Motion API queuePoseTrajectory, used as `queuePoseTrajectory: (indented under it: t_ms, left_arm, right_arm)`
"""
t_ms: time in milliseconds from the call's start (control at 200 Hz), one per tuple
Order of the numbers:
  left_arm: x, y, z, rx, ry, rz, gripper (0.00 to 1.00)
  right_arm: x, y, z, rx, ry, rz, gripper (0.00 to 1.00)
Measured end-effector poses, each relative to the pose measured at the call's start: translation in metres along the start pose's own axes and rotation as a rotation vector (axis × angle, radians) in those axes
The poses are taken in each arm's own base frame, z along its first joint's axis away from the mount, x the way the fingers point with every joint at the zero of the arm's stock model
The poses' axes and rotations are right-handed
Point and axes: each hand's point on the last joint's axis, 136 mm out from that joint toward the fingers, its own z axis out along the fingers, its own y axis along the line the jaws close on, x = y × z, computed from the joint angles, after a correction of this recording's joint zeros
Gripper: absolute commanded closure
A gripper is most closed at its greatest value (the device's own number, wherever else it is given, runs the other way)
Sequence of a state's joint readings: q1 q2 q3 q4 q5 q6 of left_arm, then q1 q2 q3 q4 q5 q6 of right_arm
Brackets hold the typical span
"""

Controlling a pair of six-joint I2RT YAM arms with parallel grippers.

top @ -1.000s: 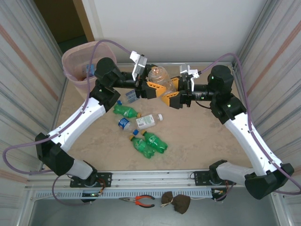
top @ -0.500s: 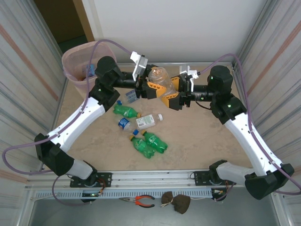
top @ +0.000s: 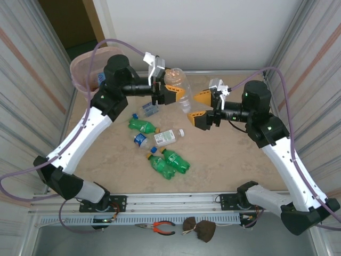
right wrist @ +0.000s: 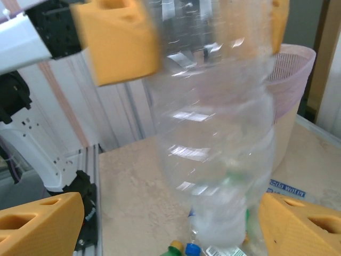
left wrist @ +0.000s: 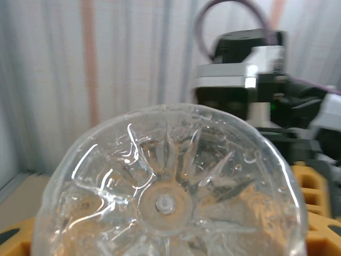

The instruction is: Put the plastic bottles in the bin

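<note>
The left pincer (top: 177, 92) is clenched on a clear bottle (top: 175, 81), its base turned toward the wrist and its body squeezed between the orange fingers (right wrist: 114, 40). The right pincer (top: 200, 108) is released with its jaws wide, just beside the bottle and apart from it. That leaves the load to the left arm, probably because the bin (top: 84, 63) stands behind that pincer, past its wrist. The loose bottles (top: 160, 140) lie on the table (top: 229, 154) below both pincers.

Red-handled pliers (top: 158, 228), brown lump (top: 202, 230)
</note>
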State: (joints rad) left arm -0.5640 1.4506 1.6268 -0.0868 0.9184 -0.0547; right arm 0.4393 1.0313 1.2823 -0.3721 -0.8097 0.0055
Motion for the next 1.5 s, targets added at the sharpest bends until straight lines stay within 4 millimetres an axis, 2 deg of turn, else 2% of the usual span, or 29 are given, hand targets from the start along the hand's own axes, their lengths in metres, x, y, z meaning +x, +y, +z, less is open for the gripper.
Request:
queuePoseTrajectory:
  t_ms: [125, 245, 361, 476, 601, 711, 827, 932, 1137, 1277, 1498]
  left_arm:
    - [-0.002, 0.028, -0.018, -0.168, 0.054, -0.002, 0.45]
    - [-0.003, 0.059, -0.049, -0.335, 0.102, -0.026, 0.46]
    - [0.001, 0.097, -0.094, -0.525, 0.136, -0.068, 0.46]
    - [0.004, 0.130, -0.150, -0.729, 0.167, -0.121, 0.48]
    - [-0.003, 0.153, -0.204, -0.926, 0.175, -0.138, 0.50]
    - [-0.007, 0.168, -0.237, -1.074, 0.190, -0.122, 0.50]
    - [-0.004, 0.184, -0.260, -1.185, 0.215, -0.114, 0.50]
    - [0.001, 0.206, -0.283, -1.286, 0.240, -0.121, 0.50]
    - [0.038, 0.251, -0.323, -1.438, 0.329, -0.189, 0.51]
    - [0.059, 0.274, -0.334, -1.485, 0.363, -0.196, 0.51]
    - [0.089, 0.304, -0.339, -1.502, 0.360, -0.125, 0.52]
  right_arm:
    - [0.002, 0.001, -0.005, 0.025, 0.007, -0.007, 0.16]
    - [0.004, 0.001, -0.006, 0.033, 0.012, -0.006, 0.16]
    - [0.008, -0.001, -0.005, 0.037, 0.022, 0.004, 0.16]
    - [0.010, -0.003, -0.004, 0.039, 0.028, 0.011, 0.16]
    - [0.012, -0.007, 0.000, 0.040, 0.038, 0.021, 0.17]
    - [0.015, -0.010, 0.003, 0.039, 0.046, 0.032, 0.17]
    - [0.017, -0.013, 0.006, 0.038, 0.052, 0.038, 0.18]
    - [0.019, -0.012, 0.010, 0.029, 0.058, 0.042, 0.18]
    - [0.018, -0.011, 0.011, 0.022, 0.055, 0.036, 0.18]
    - [0.019, -0.012, 0.012, 0.021, 0.053, 0.034, 0.18]
    - [0.027, -0.014, 0.014, 0.021, 0.067, 0.048, 0.18]
